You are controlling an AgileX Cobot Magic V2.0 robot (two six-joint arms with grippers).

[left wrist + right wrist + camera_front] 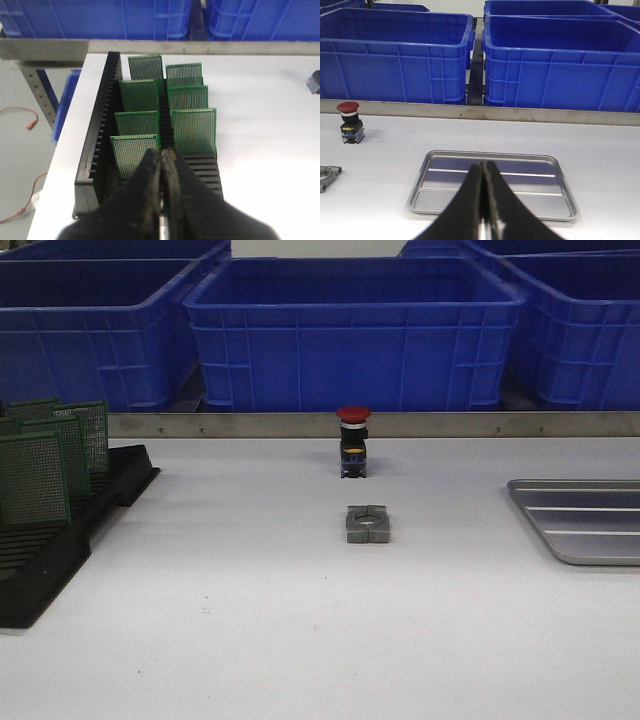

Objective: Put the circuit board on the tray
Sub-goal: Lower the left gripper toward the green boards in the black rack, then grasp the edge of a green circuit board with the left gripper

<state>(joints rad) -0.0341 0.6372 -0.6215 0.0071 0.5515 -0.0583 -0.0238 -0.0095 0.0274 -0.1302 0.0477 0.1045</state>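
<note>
Several green circuit boards (193, 130) stand upright in a black slotted rack (97, 150) at the table's left; they also show in the front view (35, 478). The silver tray (585, 520) lies empty at the right edge of the table, and it also shows in the right wrist view (445, 175). My left gripper (161, 151) is shut and empty, just short of the nearest boards, above the rack. My right gripper (483, 164) is shut and empty, above the near side of the tray. Neither gripper shows in the front view.
A red-capped push button (353, 440) stands at mid-table, with a grey metal clamp block (367, 524) in front of it. Blue plastic bins (350, 330) line the back behind a metal rail (420, 424). The table's left edge (65, 135) drops off beside the rack.
</note>
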